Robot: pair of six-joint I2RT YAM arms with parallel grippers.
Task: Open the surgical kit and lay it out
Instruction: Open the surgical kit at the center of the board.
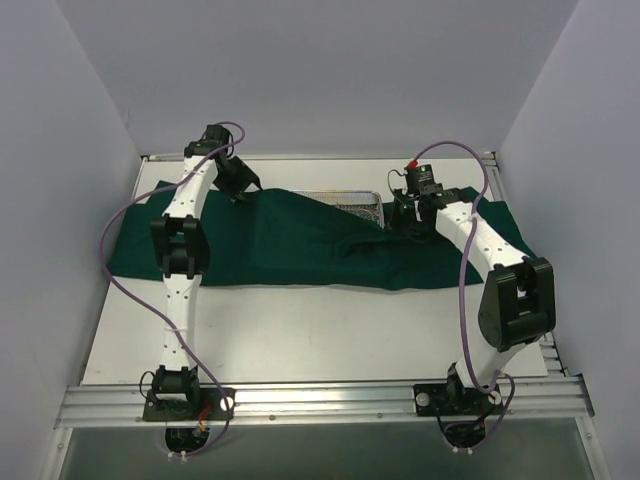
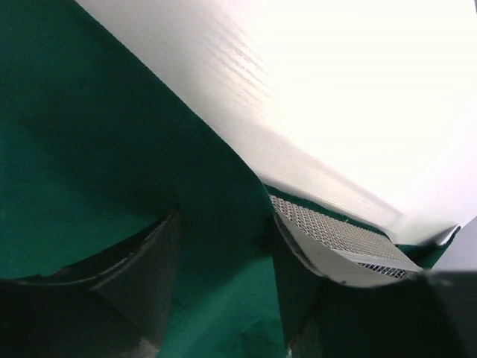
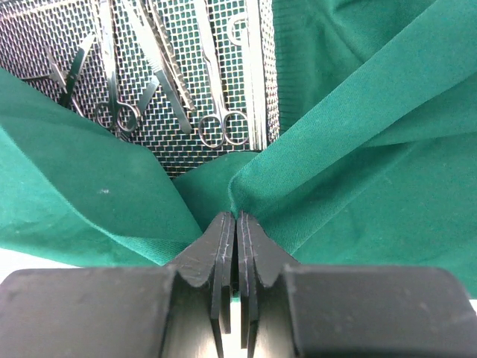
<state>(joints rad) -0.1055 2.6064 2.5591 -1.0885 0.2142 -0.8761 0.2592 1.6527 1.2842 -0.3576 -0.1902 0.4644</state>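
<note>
On the table (image 1: 300, 340), the green cloth (image 1: 280, 245) lies mostly spread, but one fold covers the near side of the mesh tray (image 3: 186, 153) at the far middle. The right hand (image 3: 236, 224) is pressed together on that fold. Pulling it up rather than outward could snag and tilt the tray, sliding the scissors (image 3: 216, 104) and slim instruments into a heap. The left hand (image 2: 223, 253) has its fingers spread around a ridge of cloth at the far edge, and could drag the whole wrap if it clamps and pulls.

White table (image 1: 300, 330) under dark green cloth (image 1: 290, 240)
</note>
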